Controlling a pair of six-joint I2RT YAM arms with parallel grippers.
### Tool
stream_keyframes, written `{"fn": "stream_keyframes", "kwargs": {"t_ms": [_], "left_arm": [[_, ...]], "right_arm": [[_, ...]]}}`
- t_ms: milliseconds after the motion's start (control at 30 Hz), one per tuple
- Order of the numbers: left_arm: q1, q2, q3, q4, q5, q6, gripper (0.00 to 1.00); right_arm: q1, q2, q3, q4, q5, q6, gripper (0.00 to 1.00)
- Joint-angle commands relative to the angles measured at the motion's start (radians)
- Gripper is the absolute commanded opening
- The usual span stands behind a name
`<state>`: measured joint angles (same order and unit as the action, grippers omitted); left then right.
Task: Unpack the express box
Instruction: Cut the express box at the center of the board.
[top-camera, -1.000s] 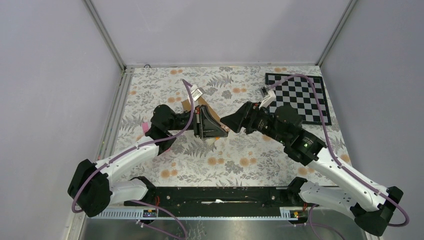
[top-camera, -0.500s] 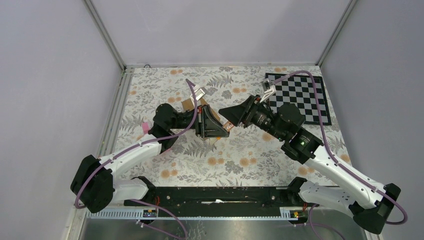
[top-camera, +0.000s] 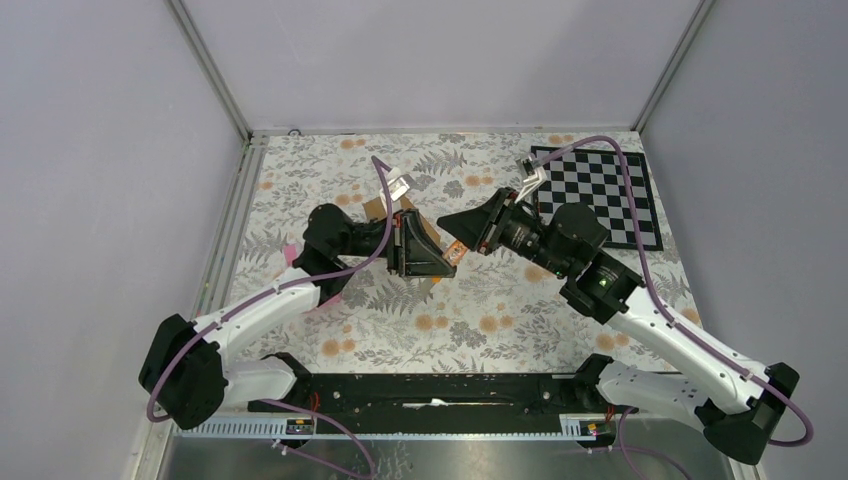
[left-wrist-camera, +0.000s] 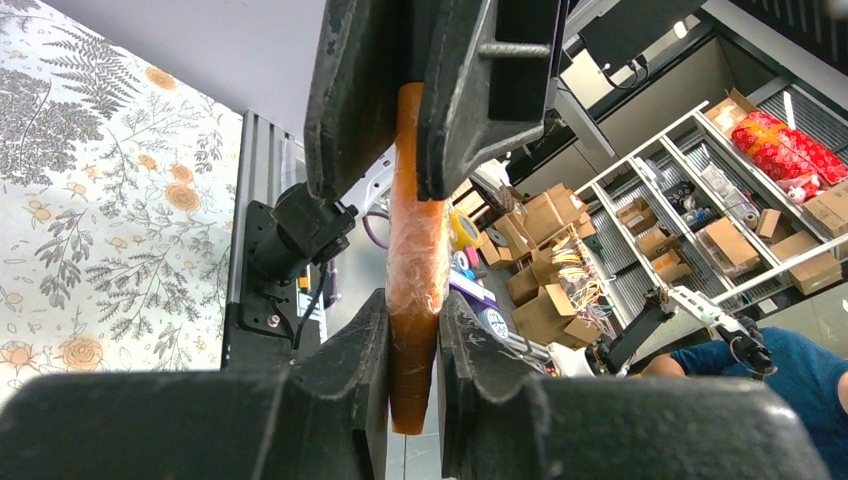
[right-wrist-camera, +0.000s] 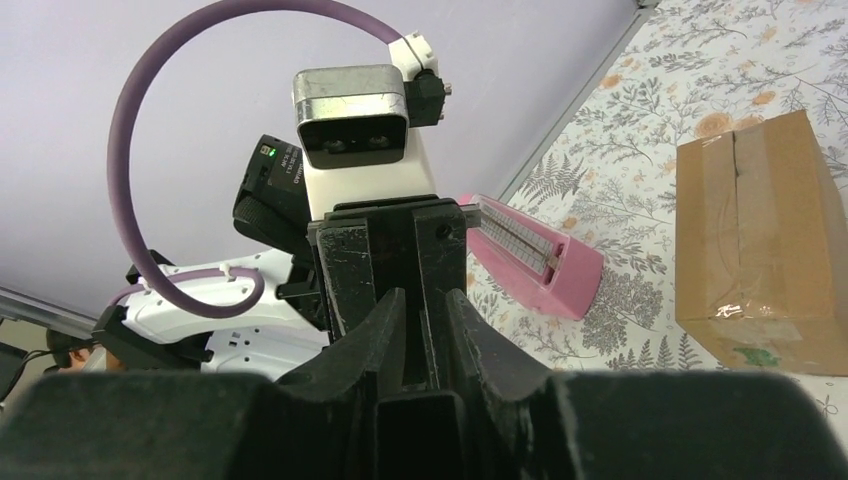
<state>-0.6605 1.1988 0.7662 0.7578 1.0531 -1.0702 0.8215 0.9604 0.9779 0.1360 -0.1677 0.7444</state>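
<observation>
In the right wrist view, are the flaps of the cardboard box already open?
No, the flaps of the express box lie flat and shut, meeting along the middle seam with no gap.

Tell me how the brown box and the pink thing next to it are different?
The box is brown cardboard, while the pink thing is bright pink. The box is blocky with flat sides, but the pink thing is a wedge with a sloping top. The box has shiny tape over its seam, and the pink thing has a pale strip along its slope. Both sit on the flowery table.
</observation>
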Motion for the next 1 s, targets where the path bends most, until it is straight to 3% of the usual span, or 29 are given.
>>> {"fn": "stream_keyframes", "kwargs": {"t_ms": [0,67,100,133,233,433,633,733,967], "left_arm": [[0.046,-0.015,0.036,-0.078,-0.043,0.033,0.07],[0.063,-0.028,0.049,-0.212,-0.093,0.094,0.29],[0.07,-0.036,0.052,-0.27,-0.124,0.118,0.49],[0.079,-0.044,0.055,-0.332,-0.158,0.137,0.6],[0.114,-0.055,0.066,-0.475,-0.249,0.17,0.67],[0.246,-0.036,0.113,-0.831,-0.485,0.137,0.65],[0.287,0.052,0.221,-1.194,-0.801,0.128,0.61],[0.308,0.116,0.215,-1.188,-0.829,0.094,0.66],[0.357,0.199,0.196,-1.119,-0.851,0.042,0.66]], "right_arm": [[0.005,-0.011,0.031,-0.007,0.018,-0.047,0.0],[0.005,-0.003,0.031,-0.013,0.091,-0.093,0.0],[0.005,0.002,0.033,-0.015,0.14,-0.122,0.0],[0.005,0.012,0.03,-0.007,0.194,-0.15,0.0],[0.005,0.046,0.001,0.083,0.328,-0.245,0.0],[0.005,0.22,-0.025,0.369,0.399,-0.39,0.0],[0.005,0.395,-0.025,0.633,0.383,-0.552,0.0],[0.005,0.471,0.001,0.688,0.344,-0.595,0.0],[0.006,0.583,0.025,0.817,0.291,-0.631,0.0]]}}
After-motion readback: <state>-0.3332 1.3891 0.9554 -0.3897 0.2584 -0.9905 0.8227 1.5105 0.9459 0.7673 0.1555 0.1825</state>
